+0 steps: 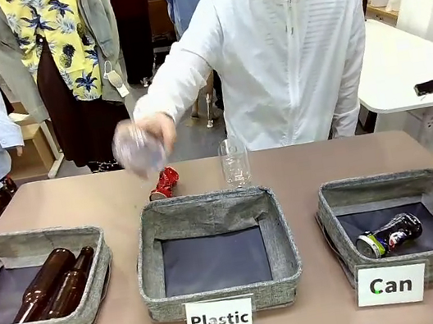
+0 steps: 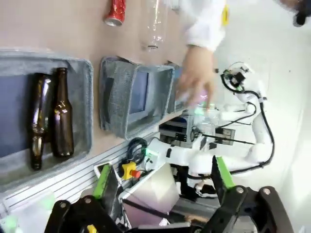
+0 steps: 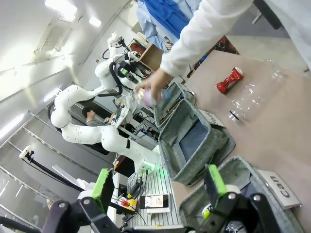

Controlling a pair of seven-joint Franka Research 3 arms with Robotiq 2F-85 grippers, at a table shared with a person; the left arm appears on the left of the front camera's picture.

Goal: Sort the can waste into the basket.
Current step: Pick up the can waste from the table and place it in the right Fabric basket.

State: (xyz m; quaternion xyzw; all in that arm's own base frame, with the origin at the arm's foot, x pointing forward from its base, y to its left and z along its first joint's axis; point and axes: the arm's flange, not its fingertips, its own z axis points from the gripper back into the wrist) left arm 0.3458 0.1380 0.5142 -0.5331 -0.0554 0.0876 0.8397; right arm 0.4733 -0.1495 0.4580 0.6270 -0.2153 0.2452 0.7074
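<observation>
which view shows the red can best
The right wrist view: the red can lies whole on the table, side on. The front view shows it smaller, just behind the Plastic basket; the left wrist view cuts it off at the top edge.

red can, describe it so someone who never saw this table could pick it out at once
Start at the middle basket, carded "Plastic". On the bare table just behind its far left corner lies the red can, crushed at the waist. Its shiny red sets it apart from the clear bottle lying beside it.
</observation>
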